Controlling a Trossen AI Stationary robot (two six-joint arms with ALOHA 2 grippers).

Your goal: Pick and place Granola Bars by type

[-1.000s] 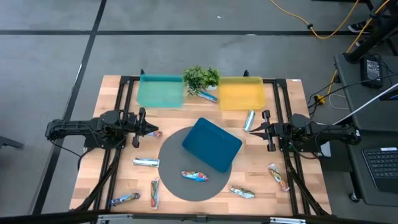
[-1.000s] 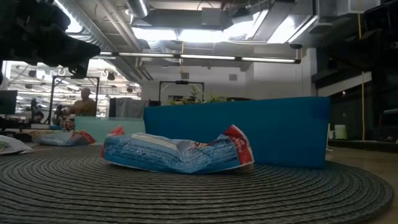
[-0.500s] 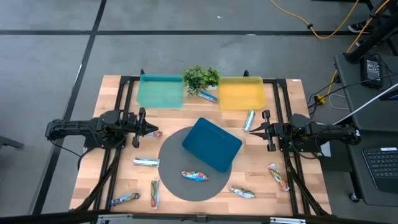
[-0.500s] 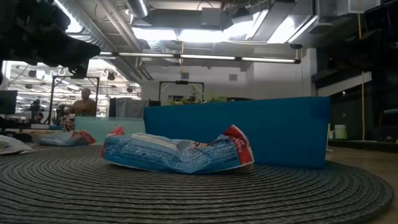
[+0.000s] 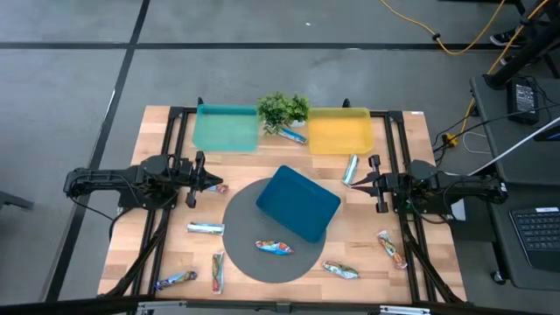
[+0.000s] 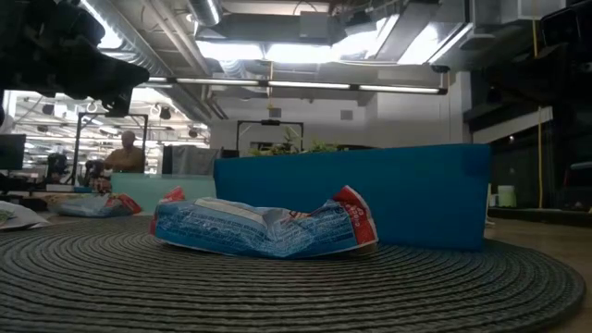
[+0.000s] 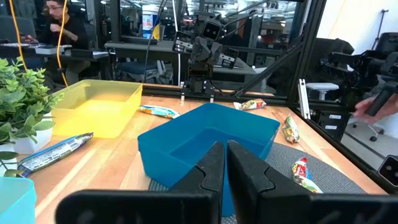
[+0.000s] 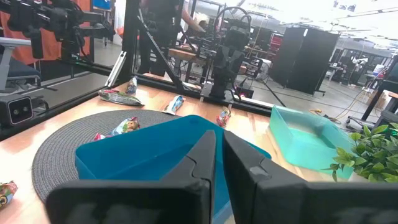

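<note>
Several foil-wrapped granola bars lie flat and scattered on the table. One blue-red bar (image 5: 274, 248) (image 6: 264, 227) is on the round grey mat (image 5: 249, 262), in front of the blue tray (image 5: 297, 203). Others: one (image 5: 285, 134) by the plant, one (image 5: 350, 169) just beyond the right gripper, one (image 5: 217, 187) by the left gripper's tip, and more (image 5: 206, 228) (image 5: 339, 270) (image 5: 392, 248) along the near side. My left gripper (image 5: 210, 181) (image 7: 225, 165) is shut at the mat's left. My right gripper (image 5: 359, 182) (image 8: 219, 155) is shut at its right. Both point at the blue tray and hold nothing.
A teal tray (image 5: 226, 128) and a yellow tray (image 5: 339, 129) stand at the far edge with a small green plant (image 5: 283, 108) between them. Black frame rails run along the table's left and right sides. A person (image 6: 125, 153) sits in the room behind.
</note>
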